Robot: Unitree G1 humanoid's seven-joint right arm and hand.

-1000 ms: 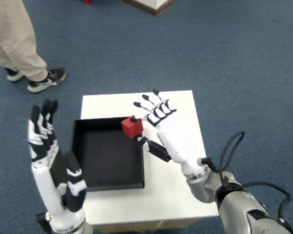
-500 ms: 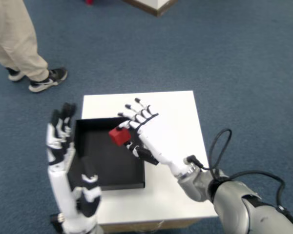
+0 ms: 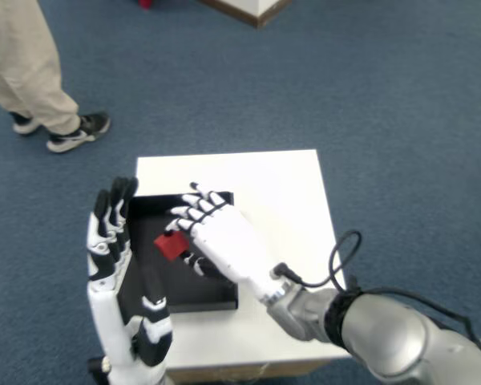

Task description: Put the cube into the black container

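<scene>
— Since a second ago, what has moved?

— Leftward, mostly: my right hand (image 3: 216,237) has swung from the tray's right wall to over its inside, carrying the red cube (image 3: 171,245) with it. My left hand (image 3: 116,273) has come in too, and now overlaps the tray's left wall.

— How is the right hand set?

— Back of the hand up, fingers (image 3: 194,210) curled toward nine o'clock, the cube pinched at the fingertips against the thumb below. It is closed on the cube, not spread wide.

— And where is the cube?

— Over the black container (image 3: 184,285), in the upper half of its floor, toward eleven o'clock from the tray's centre. Whether it touches the floor or hangs just above, I cannot tell.

— The container itself?

— A shallow black square tray on the left part of the white table (image 3: 289,188), my forearm crossing its right wall.

— Anything else around?

— A person's legs (image 3: 24,72) in beige trousers and dark shoes stand on the blue carpet (image 3: 385,96) at ten o'clock, well apart from the table.
</scene>
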